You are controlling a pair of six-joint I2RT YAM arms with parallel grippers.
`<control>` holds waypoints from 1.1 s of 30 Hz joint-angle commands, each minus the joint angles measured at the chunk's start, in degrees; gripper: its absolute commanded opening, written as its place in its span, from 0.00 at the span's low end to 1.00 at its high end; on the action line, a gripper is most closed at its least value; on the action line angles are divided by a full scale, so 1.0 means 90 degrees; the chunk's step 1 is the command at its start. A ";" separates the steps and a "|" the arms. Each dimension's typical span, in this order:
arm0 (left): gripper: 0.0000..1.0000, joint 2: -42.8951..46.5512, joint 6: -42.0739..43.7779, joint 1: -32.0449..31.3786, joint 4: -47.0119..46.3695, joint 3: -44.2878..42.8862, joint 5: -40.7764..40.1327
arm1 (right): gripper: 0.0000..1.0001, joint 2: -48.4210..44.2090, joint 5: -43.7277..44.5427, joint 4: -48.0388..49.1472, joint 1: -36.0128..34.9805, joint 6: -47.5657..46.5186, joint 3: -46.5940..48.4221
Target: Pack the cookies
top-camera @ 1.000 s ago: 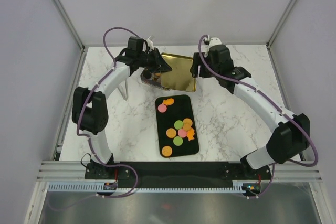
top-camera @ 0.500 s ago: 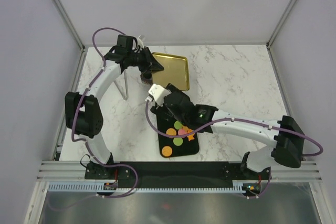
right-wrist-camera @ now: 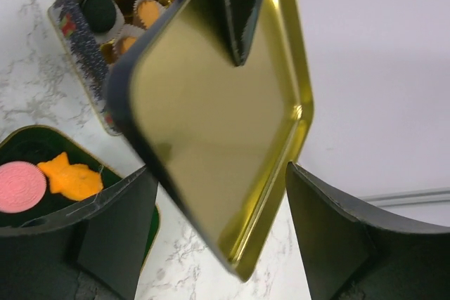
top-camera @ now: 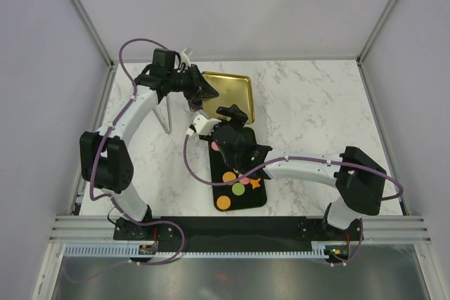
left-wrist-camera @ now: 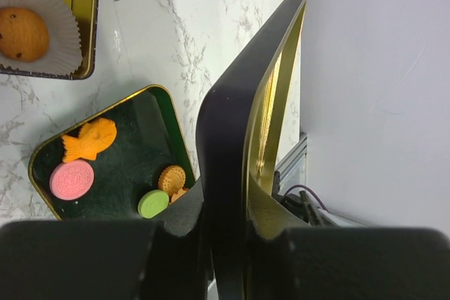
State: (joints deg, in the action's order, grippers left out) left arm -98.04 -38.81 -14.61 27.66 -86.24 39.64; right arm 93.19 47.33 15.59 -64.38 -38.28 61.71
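Note:
The cookies [top-camera: 239, 189] lie on a black tray [top-camera: 219, 173] in the middle of the table: orange, green and pink rounds and an orange fish shape. The left wrist view shows the fish [left-wrist-camera: 89, 138], a pink round [left-wrist-camera: 72, 179] and a green round [left-wrist-camera: 153, 203]. My left gripper [top-camera: 204, 89] is shut on the edge of a gold tin lid [top-camera: 228, 96] and holds it tilted above the table. My right gripper [top-camera: 232, 114] is open over the tray's far end. In the right wrist view the lid [right-wrist-camera: 211, 117] hangs just ahead of its fingers [right-wrist-camera: 119, 223].
An open gold tin [right-wrist-camera: 84, 33] with cookies in white paper cups [left-wrist-camera: 28, 33] stands beyond the tray, under the lid. A thin metal stand [top-camera: 169, 114] is at the left of the marble table. The right arm lies across the tray.
My right arm has swung from the lid's right edge round to the tray's far end, then reached toward the lid. My left gripper has moved the lid a little to the left.

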 commanded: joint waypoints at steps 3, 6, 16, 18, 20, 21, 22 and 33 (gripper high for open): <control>0.02 0.0434 -0.0054 -0.0007 -0.0036 0.0177 0.0352 | 0.79 0.0192 0.0268 0.1128 0.0083 -0.0862 0.0164; 0.02 0.0493 -0.0024 -0.0007 -0.0036 0.0217 0.0371 | 0.71 0.0290 0.0337 0.1265 0.0180 -0.1000 0.0155; 0.11 0.0571 0.0064 -0.0017 -0.0065 0.0178 0.0528 | 0.12 0.0183 0.0249 0.1422 0.0249 -0.1176 0.0135; 0.20 0.0600 0.0093 -0.0007 -0.0114 0.0158 0.0498 | 0.00 0.0154 0.0229 0.1422 0.0259 -0.1166 0.0174; 0.43 0.0629 0.0093 0.0002 -0.0153 0.0119 0.0392 | 0.00 0.0124 0.0249 0.1383 0.0259 -0.1137 0.0242; 0.50 0.0649 0.0093 0.0012 -0.0182 0.0109 0.0352 | 0.00 0.0095 0.0229 0.1295 0.0259 -0.1118 0.0262; 0.63 0.0649 0.0093 0.0012 -0.0260 0.0080 0.0303 | 0.00 0.0085 0.0220 0.1227 0.0249 -0.1098 0.0291; 0.84 0.0542 -0.0170 0.0646 -0.0866 -0.0622 -0.0907 | 0.00 -0.0461 -0.0327 -0.1348 0.0259 0.0219 0.0925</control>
State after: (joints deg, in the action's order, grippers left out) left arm -94.54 -39.86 -11.42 24.43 -86.94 35.92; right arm 92.49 45.50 11.16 -61.98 -41.71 65.71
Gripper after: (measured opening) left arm 0.837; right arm 0.227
